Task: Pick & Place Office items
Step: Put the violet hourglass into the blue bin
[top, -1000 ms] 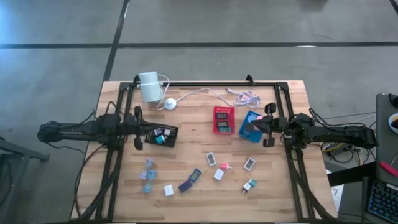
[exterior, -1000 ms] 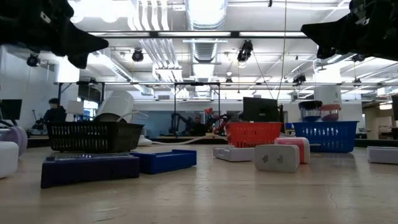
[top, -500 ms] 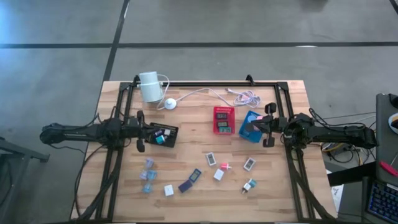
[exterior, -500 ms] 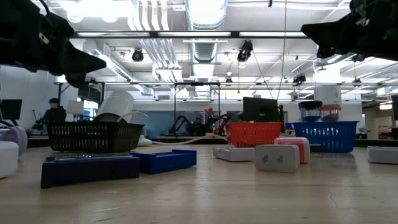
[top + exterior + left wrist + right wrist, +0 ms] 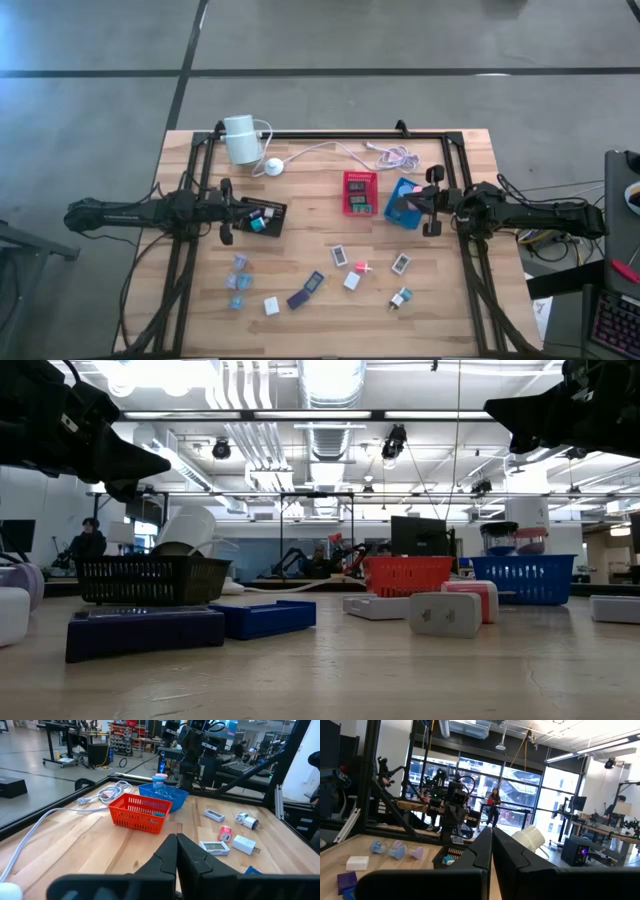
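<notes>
Change: over the last second the left tool (image 5: 243, 210) has sunk a little, its tip staying by the near rim of the black tray (image 5: 262, 216); the right tool (image 5: 404, 203) has not shifted.
Meaning: I judge this an approach for the next pick or a pass over the tray, since nothing shows between the fingers; most of the sorting is yet to do.
Left tool: fingers pressed together, empty, raised clear of the tabletop.
Right tool: fingers pressed together, empty, held above the blue tray (image 5: 404, 198).
Black tray: directly beneath and ahead of the left tool; holds a few small pieces, white and teal among them.
Red tray: (image 5: 359, 192) beside the blue one, on the left-tool side of the right tool; holds two or three small pieces, exact count unclear from above.
Blue tray: under the right tool's tip; something pale with a pink top seems to sit in it, though the arm hides much of it.
Office items: (image 5: 342, 256) mostly loose on the tabletop between the two tools, on the side away from the white cylinder (image 5: 240, 138).
</notes>
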